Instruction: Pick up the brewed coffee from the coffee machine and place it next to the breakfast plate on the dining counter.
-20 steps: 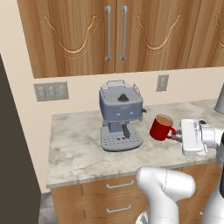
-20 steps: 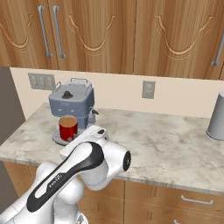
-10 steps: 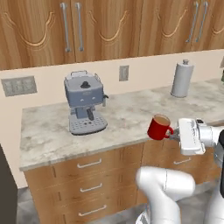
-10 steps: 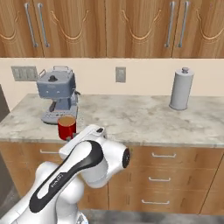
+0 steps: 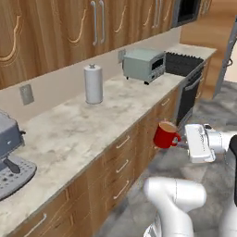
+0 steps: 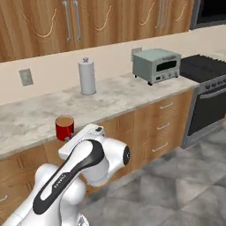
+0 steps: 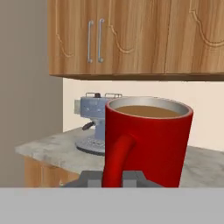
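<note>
Wooden cabinets line the tabletop (image 5: 88, 125). Off its edge, the claw (image 5: 181, 141) grips the red mug (image 5: 165, 134) by its handle, upright so the coffee stays level in transit.

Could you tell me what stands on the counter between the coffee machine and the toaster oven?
A paper towel roll stands between the coffee machine and the toaster oven, as the left base view shows; otherwise that stretch of counter is bare.

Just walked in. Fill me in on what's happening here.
The robot's hand holds the red mug of coffee by its handle, upright, out in front of the counter's drawers. The coffee machine sits off to the side on that counter, with a paper towel roll and toaster oven farther along.
</note>
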Robot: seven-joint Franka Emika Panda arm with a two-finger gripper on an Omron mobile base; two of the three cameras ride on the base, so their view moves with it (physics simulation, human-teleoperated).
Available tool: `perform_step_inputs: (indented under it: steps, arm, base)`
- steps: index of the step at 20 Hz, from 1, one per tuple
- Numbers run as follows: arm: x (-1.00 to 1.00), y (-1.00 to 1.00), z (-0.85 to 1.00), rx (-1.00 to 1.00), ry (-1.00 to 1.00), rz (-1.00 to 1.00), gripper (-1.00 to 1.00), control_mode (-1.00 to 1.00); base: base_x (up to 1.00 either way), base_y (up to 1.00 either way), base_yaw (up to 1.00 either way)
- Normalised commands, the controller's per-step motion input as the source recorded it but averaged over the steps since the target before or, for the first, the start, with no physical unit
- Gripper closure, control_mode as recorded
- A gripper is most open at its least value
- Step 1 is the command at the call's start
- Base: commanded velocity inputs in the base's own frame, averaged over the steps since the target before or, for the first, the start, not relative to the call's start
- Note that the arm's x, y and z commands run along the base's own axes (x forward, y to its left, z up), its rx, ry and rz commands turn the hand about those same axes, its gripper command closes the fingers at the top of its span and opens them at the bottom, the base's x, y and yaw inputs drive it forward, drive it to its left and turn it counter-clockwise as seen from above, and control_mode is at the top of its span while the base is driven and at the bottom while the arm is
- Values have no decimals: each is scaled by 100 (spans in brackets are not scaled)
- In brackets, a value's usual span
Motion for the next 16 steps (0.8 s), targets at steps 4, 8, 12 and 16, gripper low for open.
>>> perform_step_inputs:
  steps: [4,8,12,16]
  arm:
    - [0,0,0,0,0,0,100,100]
    - [0,0,0,0,0,0,100,100]
    - [0,0,0,0,0,0,100,100]
    - [0,0,0,0,0,0,100,100]
  base:
    - [0,0,-97]
    - [0,-5,-94]
    - [0,-8,-91]
    - [0,-26,-84]
